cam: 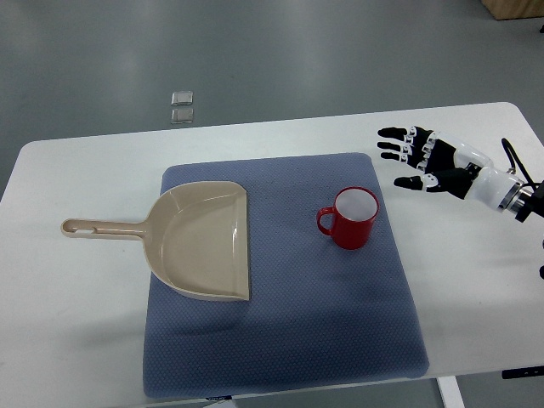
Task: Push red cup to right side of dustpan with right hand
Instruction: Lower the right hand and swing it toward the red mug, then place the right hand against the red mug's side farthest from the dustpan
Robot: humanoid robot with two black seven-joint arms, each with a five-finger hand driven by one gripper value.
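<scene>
Right hand [422, 160]: black fingers with white segments, white palm shell, silver wrist cuff, thin black cable looping behind.

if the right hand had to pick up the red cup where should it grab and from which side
Probably around the body of the red cup, coming from the picture's right, where the open right hand already hovers. The cup stands upright on the blue mat, its handle pointing left toward the dustpan, so the right wall is bare, round and unobstructed.

Even, diffuse overhead light is filling the scene brightly, and the white table [76, 357] is nearing washout. Soft, faint shadows are pooling on the blue mat [280, 340]. Focus is holding reasonably sharp throughout, with slight softness overall.
</scene>
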